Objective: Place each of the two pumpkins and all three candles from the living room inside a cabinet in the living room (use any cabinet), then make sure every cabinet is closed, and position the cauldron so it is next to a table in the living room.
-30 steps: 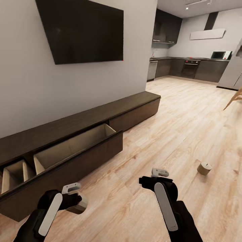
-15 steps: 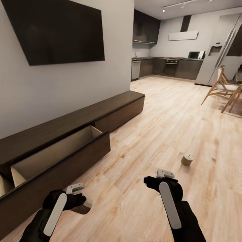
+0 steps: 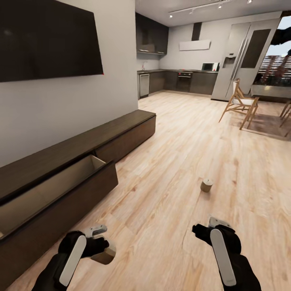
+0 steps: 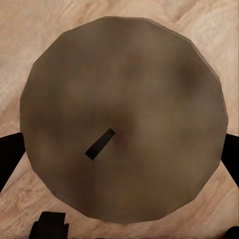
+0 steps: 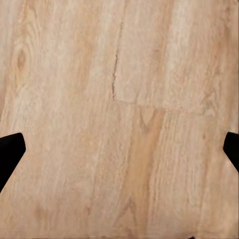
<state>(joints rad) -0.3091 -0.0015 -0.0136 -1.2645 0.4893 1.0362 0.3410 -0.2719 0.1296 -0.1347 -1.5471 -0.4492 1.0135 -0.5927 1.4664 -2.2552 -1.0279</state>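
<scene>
While carrying one candle (image 3: 106,255) in left gripper (image 3: 102,247) | right gripper (image 3: 211,227) wide, empty | second candle (image 3: 206,185) on floor (image 3: 169,169) | cabinet (image 3: 60,190) drawer open, unclosed

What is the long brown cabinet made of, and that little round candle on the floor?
The cabinet looks like dark brown wood with a dull finish: grain streaks run along its top, though it may be only a thin wood layer. Its open drawer is pale beige inside. The candle looks like matte tan wax, with a tiny dark wick on top. The floor looks like light wooden planks.
</scene>
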